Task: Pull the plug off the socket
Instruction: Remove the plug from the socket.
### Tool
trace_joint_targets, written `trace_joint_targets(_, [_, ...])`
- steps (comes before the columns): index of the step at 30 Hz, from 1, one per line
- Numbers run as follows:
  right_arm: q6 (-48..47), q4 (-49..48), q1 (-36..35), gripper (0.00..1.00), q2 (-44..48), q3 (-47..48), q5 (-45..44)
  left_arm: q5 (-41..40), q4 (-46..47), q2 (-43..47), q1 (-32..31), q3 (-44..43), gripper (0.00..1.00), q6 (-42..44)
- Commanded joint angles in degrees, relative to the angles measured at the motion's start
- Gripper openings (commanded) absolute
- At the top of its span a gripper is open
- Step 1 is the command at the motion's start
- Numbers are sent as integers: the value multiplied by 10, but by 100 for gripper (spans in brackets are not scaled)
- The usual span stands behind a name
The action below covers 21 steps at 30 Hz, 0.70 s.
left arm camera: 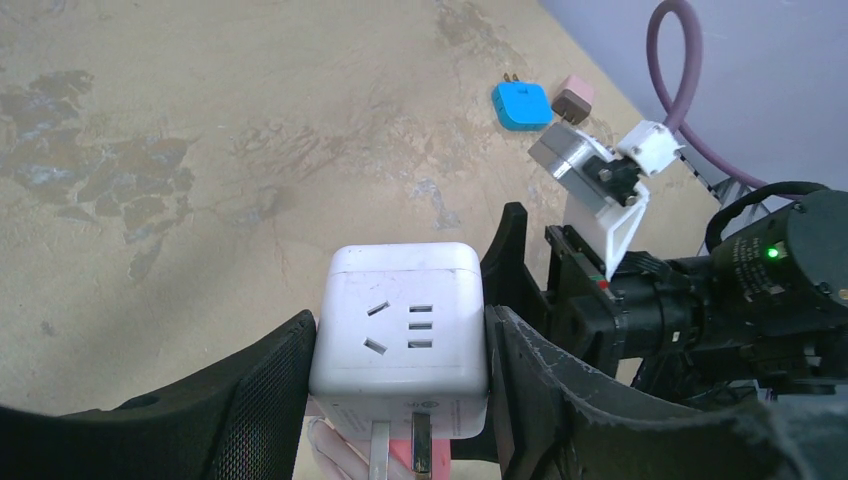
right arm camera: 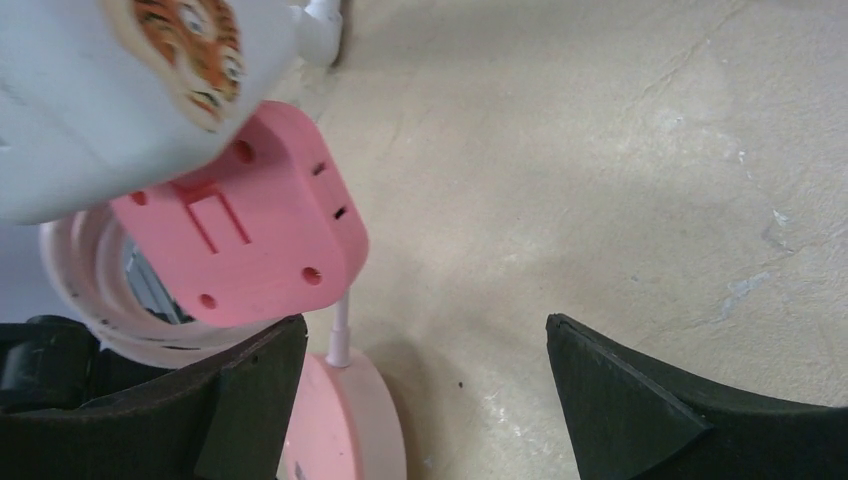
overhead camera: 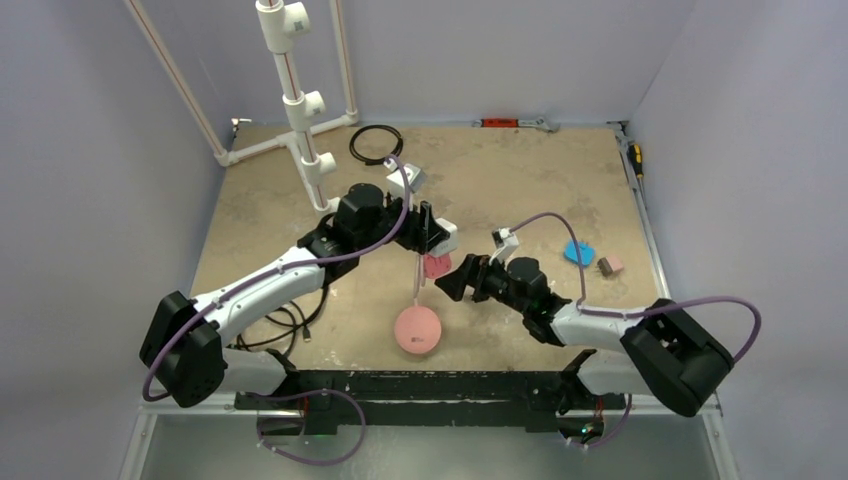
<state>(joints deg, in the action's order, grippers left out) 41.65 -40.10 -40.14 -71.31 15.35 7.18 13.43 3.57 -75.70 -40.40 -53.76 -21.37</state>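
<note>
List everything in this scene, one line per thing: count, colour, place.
socket: one, white, held above the table
plug: one, pink, at the socket's underside
cable: one, pink, running from plug to disc
disc: one, pink, table front centre
blue adapter: one, blue, table right
small adapter: one, brownish pink, beside the blue adapter
cable coil: one, black, far side
pipe stand: one, white, far left
hand tool: one, yellow and black, right edge
table: one, tan
left gripper: one, black, shut on the socket
right gripper: one, black, open beside the plug
</note>
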Motion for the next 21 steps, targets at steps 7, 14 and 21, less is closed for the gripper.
trace_joint_targets(7, [-33,-41,-4,99,57,-16,-22,-49,35,35,9,-11,0,-24])
trace_joint_targets(14, [-15,-72,-2,99,150,-53,8,-44,42,32,16,-4,0,-52])
trace_joint_targets(21, [111,-255,-3,97,101,-96,34,-8,125,57,28,31,0,-137])
